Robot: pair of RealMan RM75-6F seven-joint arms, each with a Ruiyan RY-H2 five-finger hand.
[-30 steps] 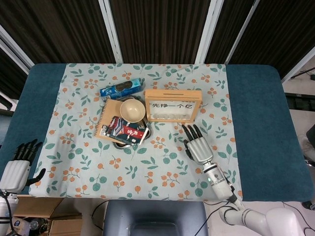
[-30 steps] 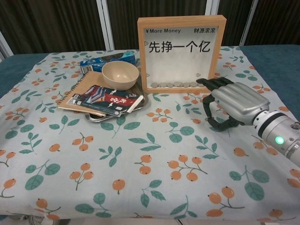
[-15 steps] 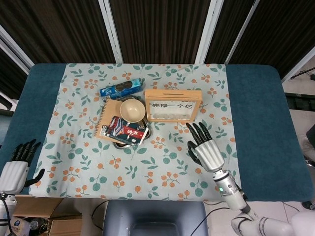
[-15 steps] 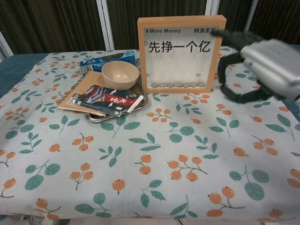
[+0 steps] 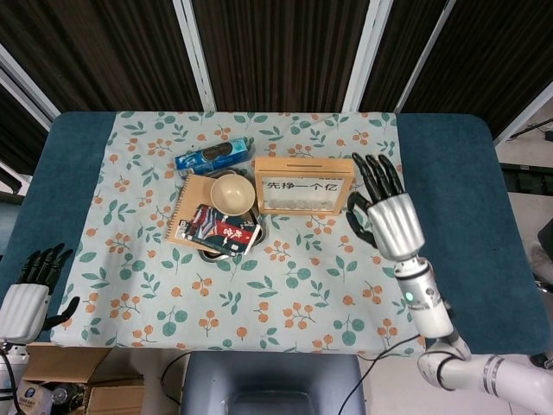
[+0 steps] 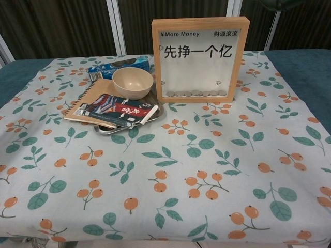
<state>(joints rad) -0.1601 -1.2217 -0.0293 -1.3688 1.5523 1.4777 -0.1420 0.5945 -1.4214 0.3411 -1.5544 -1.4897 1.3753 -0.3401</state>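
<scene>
My right hand (image 5: 390,213) hovers high above the cloth just right of the wooden coin frame (image 5: 303,185), thumb and index finger pinched together, seemingly on a small coin; the chest view shows only a dark sliver of it at the top edge. The frame (image 6: 200,58) stands upright with coins along its bottom. Left of it, a beige bowl (image 5: 232,194) sits on a metal tray (image 6: 153,112) with a spiral notebook (image 5: 190,208) and a printed packet (image 6: 117,109). My left hand (image 5: 29,292) rests off the table's left front corner, fingers apart, empty.
A blue snack pack (image 5: 212,157) lies behind the bowl. The floral cloth (image 5: 259,285) covers the middle of the teal table (image 5: 458,207). Cardboard boxes (image 5: 78,389) sit on the floor at lower left.
My right hand has risen from the cloth almost straight up, beside the frame's right end, leaving the chest view almost entirely. The left hand barely moved.
</scene>
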